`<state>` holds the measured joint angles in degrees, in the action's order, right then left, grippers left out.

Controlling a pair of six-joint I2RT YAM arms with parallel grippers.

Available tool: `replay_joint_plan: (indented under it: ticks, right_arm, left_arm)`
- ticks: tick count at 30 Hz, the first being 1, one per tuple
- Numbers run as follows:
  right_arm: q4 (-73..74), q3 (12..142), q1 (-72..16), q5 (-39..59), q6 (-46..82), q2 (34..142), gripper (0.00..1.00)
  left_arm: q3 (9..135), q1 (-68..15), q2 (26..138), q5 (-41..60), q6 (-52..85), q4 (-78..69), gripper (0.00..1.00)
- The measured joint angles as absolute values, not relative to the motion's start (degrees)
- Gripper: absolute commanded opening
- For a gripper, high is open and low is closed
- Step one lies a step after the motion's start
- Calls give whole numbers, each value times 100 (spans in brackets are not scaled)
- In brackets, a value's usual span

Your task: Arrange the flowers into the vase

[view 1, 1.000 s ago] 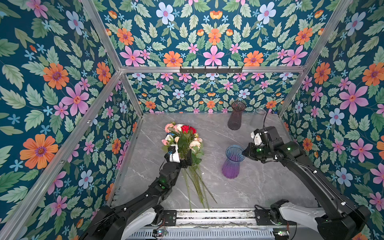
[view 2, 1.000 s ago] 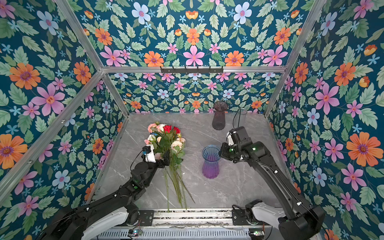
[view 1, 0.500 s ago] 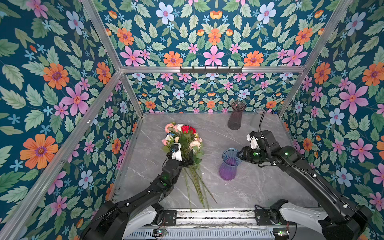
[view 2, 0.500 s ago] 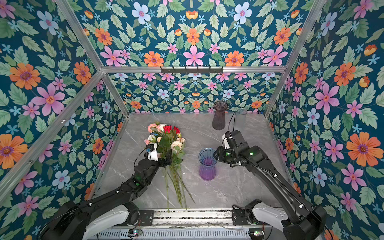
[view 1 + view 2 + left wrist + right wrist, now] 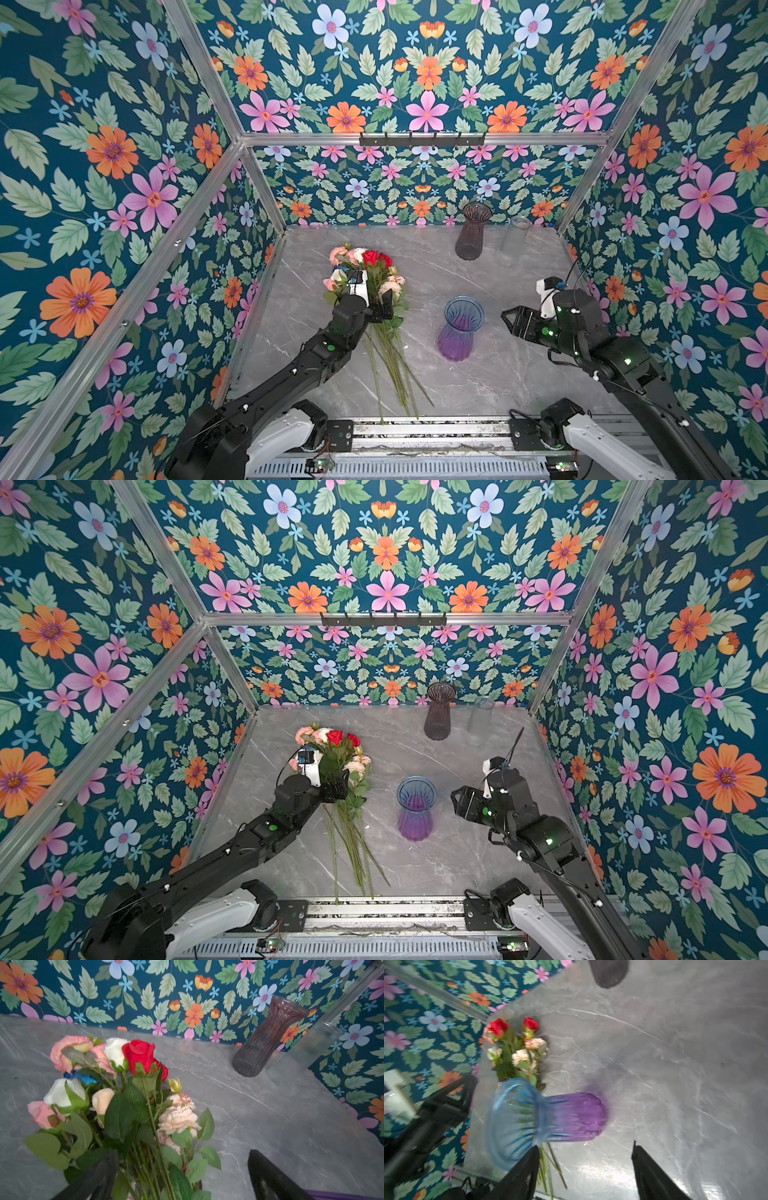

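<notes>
1. Judging the job from both top views, none of it is done; the vase [image 5: 460,330] stands upright near the middle of the table [image 5: 478,390], and its flared mouth is empty.
2. All the flowers [image 5: 374,259] lie in one bunch flat on the table at about 9 o'clock from the vase, near it but not touching; heads point to 12 o'clock, and the green stems trail to 6 o'clock as far as the front edge.
3. The left gripper [image 5: 181,1152] sits over the bunch just below the heads with its jaws spread wide; in the left wrist view the stems run beside one finger while the other stands well clear, so nothing is clamped.
4. The right gripper [image 5: 510,321] hangs at 3 o'clock from the vase, apart from it; the right wrist view (blurred) shows its jaws parted with the vase and the bunch in view beyond them, holding nothing.
5. A dark vase [image 5: 471,232] at 12 o'clock and a clear glass [image 5: 514,235] at 1 o'clock stand by the back wall; neither shows any stems.
6. The whole arrangement is left to do, by my reading: closing on the stems, lifting the bunch, and feeding the stem ends into the mouth; the vase may need steadying.
</notes>
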<state>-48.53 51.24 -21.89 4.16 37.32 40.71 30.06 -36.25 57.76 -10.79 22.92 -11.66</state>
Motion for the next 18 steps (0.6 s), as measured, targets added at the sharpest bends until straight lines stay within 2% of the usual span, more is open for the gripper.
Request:
replay_joint_plan:
  ticks: [3,5,6,8,12,18]
  right_arm:
    - [-4762,4147,-1441,871,3776,3741,70]
    - [-4565,3562,-1140,1177,3758,3656,65]
    - [-4471,3321,-1074,1267,3739,3653,63]
    - [-4180,2915,-1031,1511,3726,3739,61]
    - [-3435,2224,-1002,1623,3701,3715,54]
    - [-2980,1865,-1092,1474,3660,3232,55]
  left_arm:
    - [2917,-3621,5492,-799,2637,-705,100]
    - [2888,-3590,5354,-611,2853,-388,99]
    - [2884,-3555,5317,-506,2917,-261,96]
    - [2906,-3446,5349,-276,3142,-34,81]
    - [2832,-3105,5599,473,3632,84,67]
    - [2171,-2510,5752,1446,4584,-454,60]
